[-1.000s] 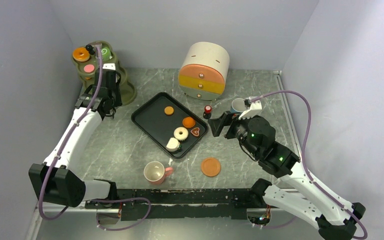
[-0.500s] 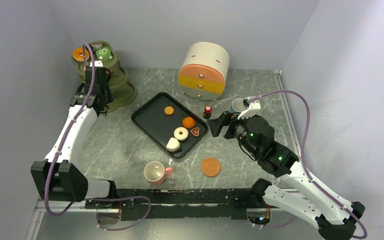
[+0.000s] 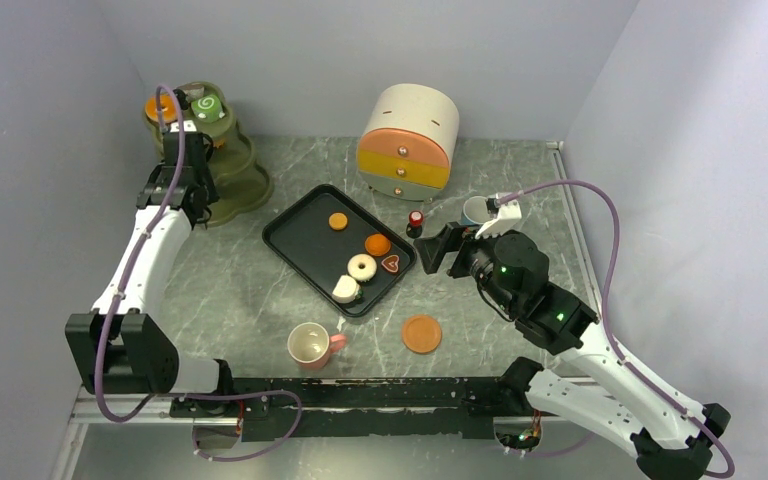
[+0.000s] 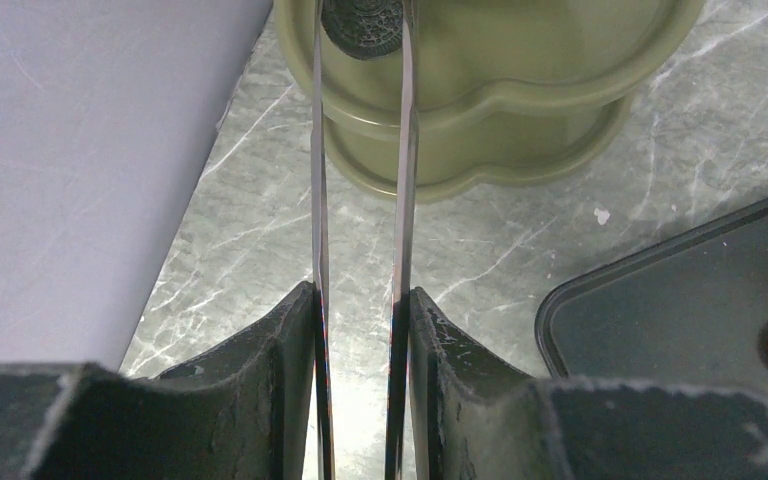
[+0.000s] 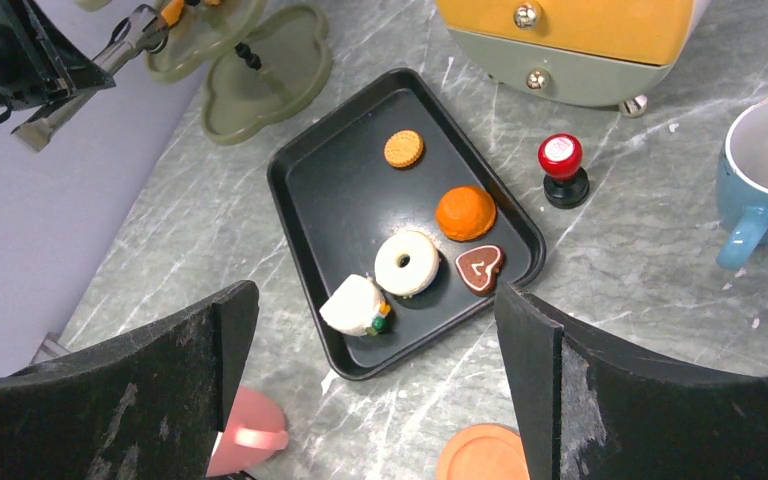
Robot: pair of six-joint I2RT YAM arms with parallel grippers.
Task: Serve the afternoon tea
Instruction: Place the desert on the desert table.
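Olive-green stand [image 3: 232, 172] hosted the left gripper [image 4: 360, 45], whose thin fingers [image 4: 317, 200] pinched a dark disc [image 4: 362, 22] cut off at the wrist view's top edge.
White doughnut [image 3: 354, 267] and cookie [image 3: 338, 221] lay on the black tray [image 3: 305, 238]; a cable half hid the orange doughnut [image 3: 153, 108] beside the green swirl roll [image 3: 207, 105] atop the stand. The right gripper [image 3: 436, 251] hung spread wide beside the tray, its arm covering part of the blue cup [image 3: 473, 211]; the pink cup [image 3: 308, 345] and orange saucer [image 3: 422, 334] stood nearer the front.
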